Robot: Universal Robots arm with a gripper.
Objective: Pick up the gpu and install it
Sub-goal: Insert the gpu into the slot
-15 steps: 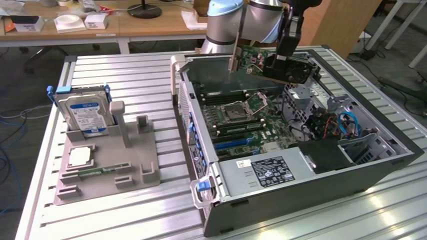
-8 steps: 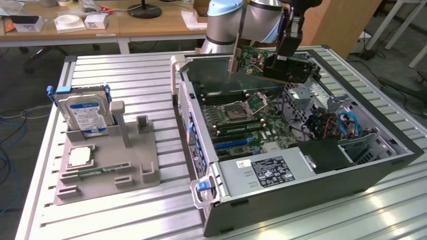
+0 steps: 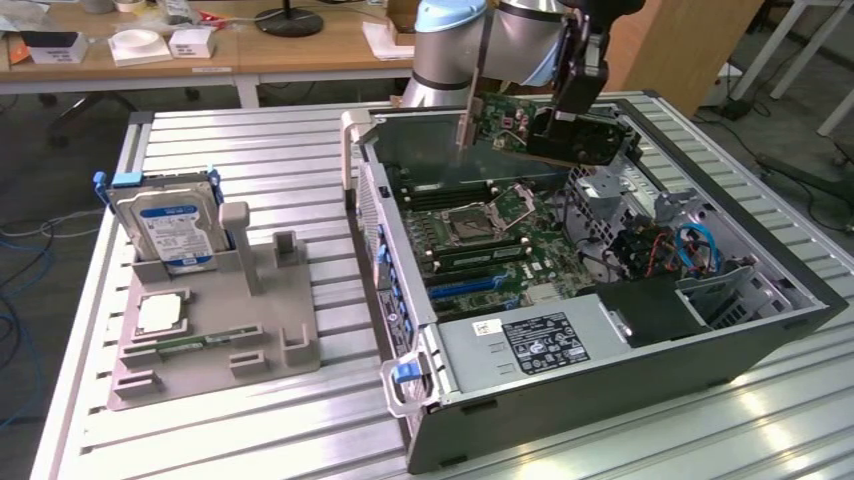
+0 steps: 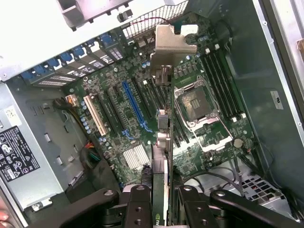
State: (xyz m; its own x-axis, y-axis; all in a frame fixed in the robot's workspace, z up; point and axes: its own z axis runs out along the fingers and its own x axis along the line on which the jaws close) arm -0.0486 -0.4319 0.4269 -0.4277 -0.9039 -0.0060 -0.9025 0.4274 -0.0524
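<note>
Clamped in gripper (image 3: 567, 125): gpu (image 3: 514, 125), edge-on above open case (image 3: 587, 390), over mobo (image 3: 494, 240), not seated. Inside case: bare CPU socket (image 3: 478, 222), PSU (image 3: 534, 340), cables (image 3: 694, 250). At exterior view's left: holder (image 3: 214, 340) w/ upright drive (image 3: 167, 230), flat chip (image 3: 160, 312).

gpu (image 4: 162, 142) lower end hidden inside claw (image 4: 163, 202); arm (image 3: 467, 40) top cropped

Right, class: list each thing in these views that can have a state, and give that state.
gpu: held over the case, not seated.
gripper: shut on the gpu.
case: open, on its side.
blue slot: empty.
hard drive: upright in holder.
chip: lying flat.
</note>
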